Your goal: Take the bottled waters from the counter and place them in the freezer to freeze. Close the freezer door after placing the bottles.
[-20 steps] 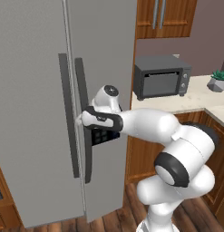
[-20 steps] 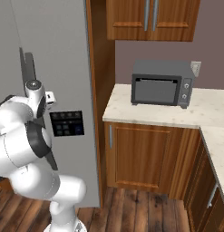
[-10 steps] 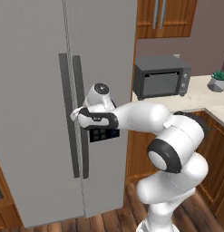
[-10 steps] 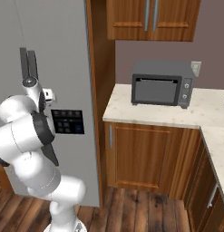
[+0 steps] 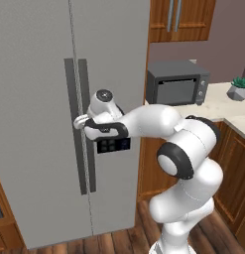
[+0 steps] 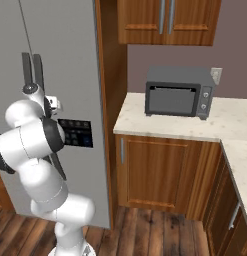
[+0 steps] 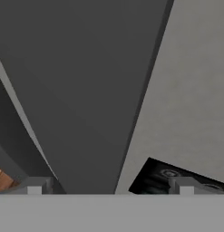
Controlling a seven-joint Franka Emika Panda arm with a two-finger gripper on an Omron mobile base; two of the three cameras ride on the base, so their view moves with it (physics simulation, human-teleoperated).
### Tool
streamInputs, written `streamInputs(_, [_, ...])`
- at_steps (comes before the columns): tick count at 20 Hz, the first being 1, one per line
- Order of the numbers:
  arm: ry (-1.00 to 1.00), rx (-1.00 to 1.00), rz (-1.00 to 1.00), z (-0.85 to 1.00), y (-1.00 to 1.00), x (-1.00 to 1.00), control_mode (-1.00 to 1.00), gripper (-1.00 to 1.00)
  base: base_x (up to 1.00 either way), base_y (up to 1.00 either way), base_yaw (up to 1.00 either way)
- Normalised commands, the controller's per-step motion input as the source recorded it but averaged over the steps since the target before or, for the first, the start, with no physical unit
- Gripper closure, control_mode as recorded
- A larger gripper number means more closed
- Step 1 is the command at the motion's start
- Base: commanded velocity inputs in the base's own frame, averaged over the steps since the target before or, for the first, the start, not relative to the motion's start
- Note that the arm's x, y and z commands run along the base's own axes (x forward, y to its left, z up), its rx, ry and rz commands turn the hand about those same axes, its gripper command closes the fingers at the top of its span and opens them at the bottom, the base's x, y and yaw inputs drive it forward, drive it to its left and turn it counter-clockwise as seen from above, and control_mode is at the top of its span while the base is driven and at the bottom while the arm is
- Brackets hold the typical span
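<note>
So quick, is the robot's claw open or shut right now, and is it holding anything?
Gripper: open, holding nothing; its fingers sit either side of the freezer door's handle, not yet closed on it.

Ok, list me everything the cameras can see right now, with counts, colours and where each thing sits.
Fridge: one, grey, two closed doors, left of the counter.
Freezer door: one, grey, right-hand door, shut.
Door handles: two, dark, vertical, side by side at the centre seam.
Dispenser panel: one, black, on the freezer door.
Microwave: one, dark grey, on the counter.
Counter: one, beige speckled, on brown cabinets.
Upper cabinets: brown wood, above the microwave.
Potted plant: one, green in a grey pot, far right of the counter.
Wall outlet: one, pale, behind the microwave.
Arm: one, white with dark joints.
Gripper: open at the freezer door handle, fingers either side.
</note>
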Motion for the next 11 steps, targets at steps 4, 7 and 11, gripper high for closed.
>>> streamInputs(4, [0.0,-0.01,-0.07,0.0,0.0,0.52,-1.0,-1.0,0.0,0.0,0.0])
streamInputs(7, [0.0,-0.01,-0.07,0.01,0.0,0.5,-1.0,-1.0,0.0,0.0,0.0])
streamInputs(11, [0.0,-0.02,-0.08,0.0,0.0,0.51,-1.0,-1.0,0.0,0.0,0.0])
